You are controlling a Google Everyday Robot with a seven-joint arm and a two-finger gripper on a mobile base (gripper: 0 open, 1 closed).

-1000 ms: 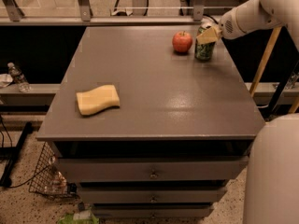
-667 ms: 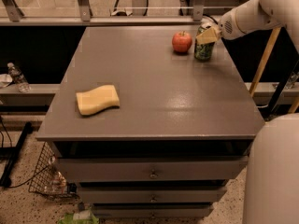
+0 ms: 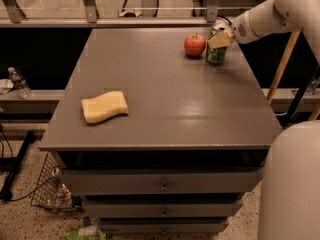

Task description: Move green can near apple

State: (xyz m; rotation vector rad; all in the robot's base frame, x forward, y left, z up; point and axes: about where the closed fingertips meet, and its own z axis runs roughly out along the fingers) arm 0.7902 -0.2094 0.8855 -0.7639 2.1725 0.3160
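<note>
The green can stands upright on the grey table near its far right corner. The red apple sits just left of it, a small gap apart. My gripper comes in from the right on a white arm and is at the can's upper part; its tan fingers lie against the can's top. The can's upper half is partly hidden by the fingers.
A yellow sponge lies on the table's left front. Drawers sit under the tabletop. A wire basket and a water bottle are at the left. A wooden pole leans at the right.
</note>
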